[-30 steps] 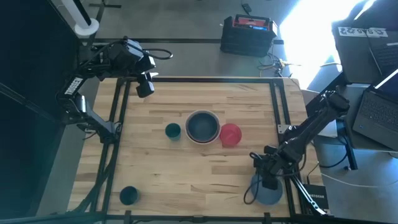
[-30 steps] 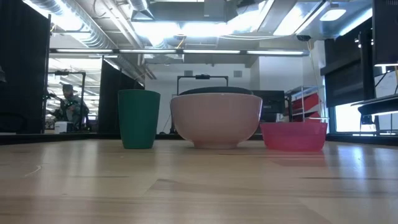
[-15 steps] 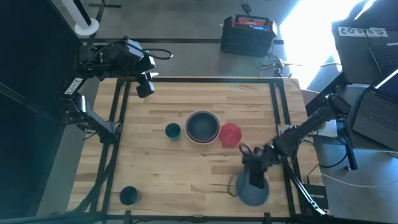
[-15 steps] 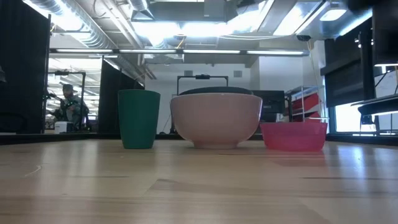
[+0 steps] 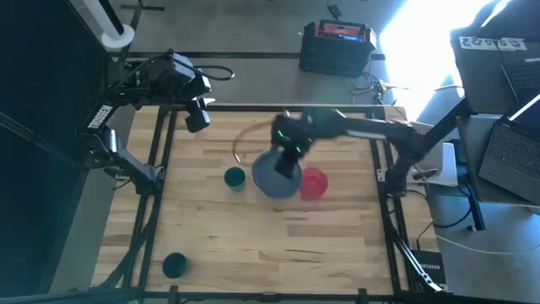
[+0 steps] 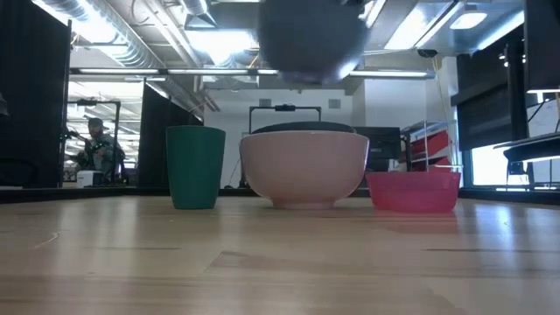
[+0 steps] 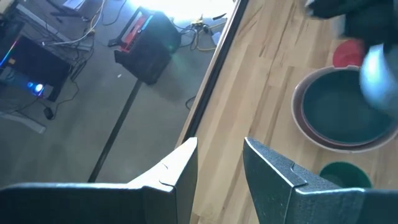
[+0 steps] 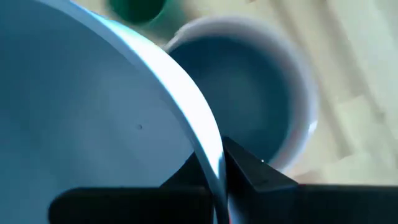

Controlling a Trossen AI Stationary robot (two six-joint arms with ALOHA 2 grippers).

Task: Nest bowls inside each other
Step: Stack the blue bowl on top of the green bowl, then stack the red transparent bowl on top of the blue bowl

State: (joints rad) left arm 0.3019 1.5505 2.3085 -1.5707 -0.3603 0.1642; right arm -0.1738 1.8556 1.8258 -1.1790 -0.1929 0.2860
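My right gripper (image 5: 290, 152) is shut on a grey-blue bowl (image 5: 275, 174) and holds it in the air over the pale pink bowl (image 6: 304, 166) at the table's middle. Another grey-blue bowl (image 8: 249, 93) sits inside that pink bowl. A red bowl (image 5: 314, 183) stands just right of the pink one, and a small dark teal cup (image 5: 234, 178) just left of it. A second teal cup (image 5: 174, 265) stands near the front left corner. My left gripper (image 5: 196, 118) hangs open above the far left edge, holding nothing. My right gripper pinches the held bowl's rim (image 8: 208, 140), on the bowl's far side, one finger (image 8: 249, 169) outside the wall and the other inside. The fingers come from above, slanting down. The bowl (image 6: 311, 39) is lifted clear, high over the pink bowl.
The table's black frame rails (image 5: 378, 160) run along its left and right sides. A black and red case (image 5: 336, 46) lies on the floor beyond the far edge. A laptop (image 5: 515, 152) sits off the table's right side.
My right gripper has carried the grey-blue bowl from the near right corner up and toward the far left, to a place above the pink bowl. The bowl has come off the table and is now clear in the air.
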